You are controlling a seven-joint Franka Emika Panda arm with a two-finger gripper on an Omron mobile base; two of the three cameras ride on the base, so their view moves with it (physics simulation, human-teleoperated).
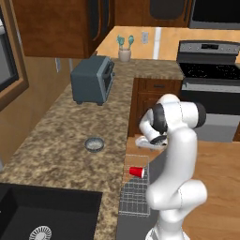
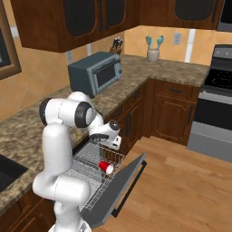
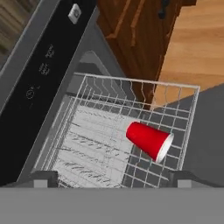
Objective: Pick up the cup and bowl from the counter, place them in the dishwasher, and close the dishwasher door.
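The red cup lies on its side in the grey-white wire rack of the dishwasher, its whitish mouth toward the rack's edge. Just above it hangs my gripper, open, with nothing between its fingers. On the brown speckled counter the grey bowl sits upright near the front edge. The dishwasher door is partly open, slanting up in front of the pulled-out rack.
A grey toaster oven stands further along the counter. A beige utensil holder sits in the far corner. The stove is to the right and a dark sink lies near the bowl.
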